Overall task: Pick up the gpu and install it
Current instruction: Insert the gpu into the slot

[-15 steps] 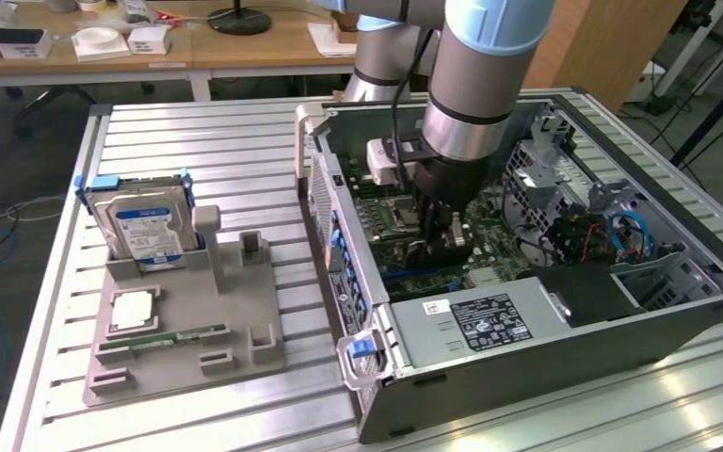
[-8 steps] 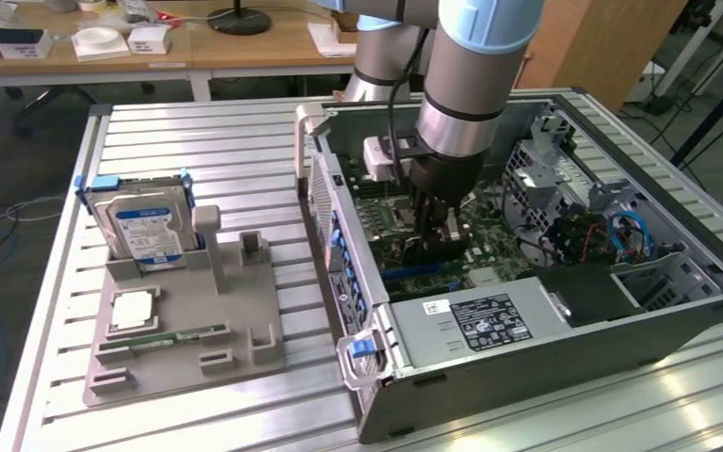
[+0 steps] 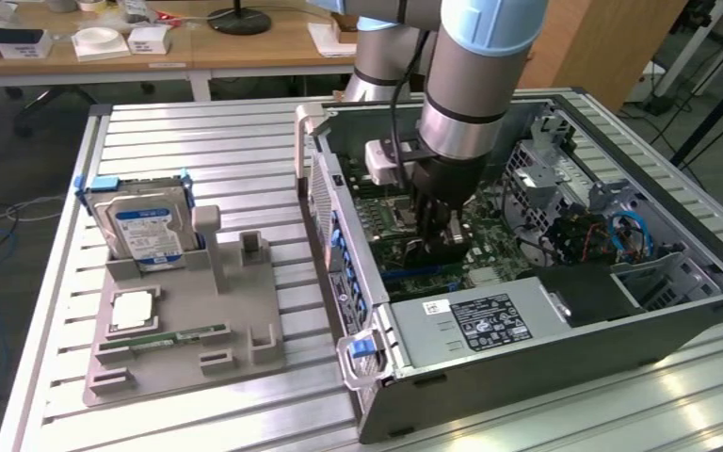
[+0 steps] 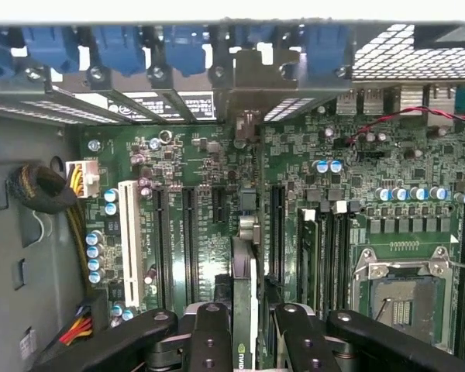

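Pick-up is done: your gripper (image 4: 244, 341) is down inside the open PC case (image 3: 663, 311), jaws closed on the gpu (image 4: 246, 287), held edge-on between the fingers (image 4: 209, 337). In the wrist view the card stands over the motherboard (image 4: 178, 163), its bracket end reaching toward the rear slot openings at 12 o'clock. Whether it's seated in a slot, can't tell. Hard drive (image 3: 144, 226) sits untouched in the holder tray (image 3: 242, 363), well apart from the case.

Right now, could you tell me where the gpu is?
The gpu stands on edge between the gripper fingers, over the motherboard slots inside the open computer case at the exterior view's right.
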Robot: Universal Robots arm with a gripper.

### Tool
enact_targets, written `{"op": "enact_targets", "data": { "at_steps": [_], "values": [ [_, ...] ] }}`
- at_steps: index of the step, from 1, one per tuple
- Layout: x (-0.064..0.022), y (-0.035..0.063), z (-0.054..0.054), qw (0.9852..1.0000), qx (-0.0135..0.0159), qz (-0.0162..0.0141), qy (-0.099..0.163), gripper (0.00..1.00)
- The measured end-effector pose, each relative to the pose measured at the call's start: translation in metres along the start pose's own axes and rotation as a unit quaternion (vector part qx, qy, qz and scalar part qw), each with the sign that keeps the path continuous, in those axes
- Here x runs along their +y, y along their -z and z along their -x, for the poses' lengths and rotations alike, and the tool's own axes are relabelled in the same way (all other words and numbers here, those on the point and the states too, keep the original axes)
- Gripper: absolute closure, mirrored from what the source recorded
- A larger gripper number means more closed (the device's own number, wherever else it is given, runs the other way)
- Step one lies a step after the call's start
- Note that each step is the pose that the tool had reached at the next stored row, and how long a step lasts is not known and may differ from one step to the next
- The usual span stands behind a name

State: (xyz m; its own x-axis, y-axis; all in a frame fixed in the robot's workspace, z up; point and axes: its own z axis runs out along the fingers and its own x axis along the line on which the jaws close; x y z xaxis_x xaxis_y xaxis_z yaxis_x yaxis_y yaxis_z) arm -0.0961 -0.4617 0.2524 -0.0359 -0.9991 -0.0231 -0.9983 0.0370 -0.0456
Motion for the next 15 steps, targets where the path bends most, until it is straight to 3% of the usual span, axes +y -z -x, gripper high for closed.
{"op": "enact_targets", "data": {
  "at_steps": [3,15],
  "values": [
    [0.0012,-0.0001,0.0000,1.0000,0.0035,0.0002,0.006,0.74],
    [0.0018,-0.0061,0.0057,1.0000,0.0035,0.0001,0.005,0.74]
  ]
}}
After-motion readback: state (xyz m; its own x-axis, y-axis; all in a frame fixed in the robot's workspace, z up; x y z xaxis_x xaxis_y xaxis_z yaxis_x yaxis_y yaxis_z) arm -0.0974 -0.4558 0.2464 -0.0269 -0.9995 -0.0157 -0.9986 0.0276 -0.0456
